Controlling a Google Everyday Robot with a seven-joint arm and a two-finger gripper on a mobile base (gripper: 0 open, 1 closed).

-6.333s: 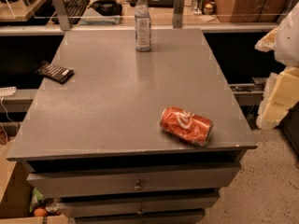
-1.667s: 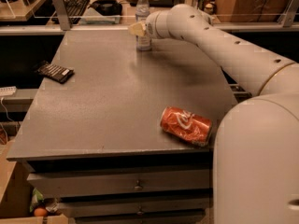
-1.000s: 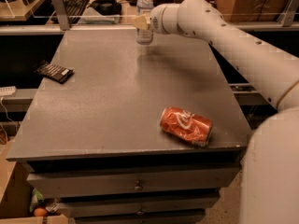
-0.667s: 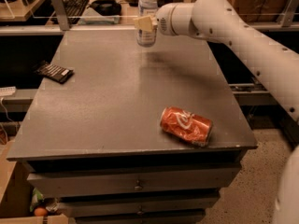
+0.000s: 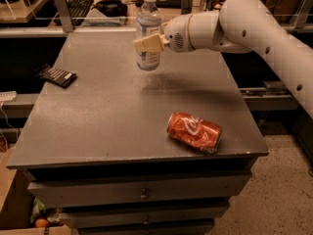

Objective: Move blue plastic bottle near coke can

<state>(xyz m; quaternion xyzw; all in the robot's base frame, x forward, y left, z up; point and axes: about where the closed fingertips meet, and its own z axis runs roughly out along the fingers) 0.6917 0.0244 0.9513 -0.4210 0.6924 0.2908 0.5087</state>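
Filling most of the view is the grey table (image 5: 112, 116). White arm (image 5: 254, 23) enters at 3 o'clock, w/ its gripper (image 5: 148, 44) pinching the blue plastic bottle (image 5: 148, 18), upright, base just off the tabletop at 12 o'clock. Coke can (image 5: 194, 131) lies on its side at 5 o'clock, well apart.

White arm (image 5: 254, 26) stretches in from the right, forearm roughly level, wrist pointing left. Gripper (image 5: 145, 43) hangs above the table (image 5: 98, 111)'s far half, beige fingers (image 5: 152, 43) clamped around the blue plastic bottle (image 5: 148, 18).

One camera looks down over table (image 5: 107, 116) from its front; gripper (image 5: 147, 44) upper-centre, clasping blue plastic bottle (image 5: 148, 14)
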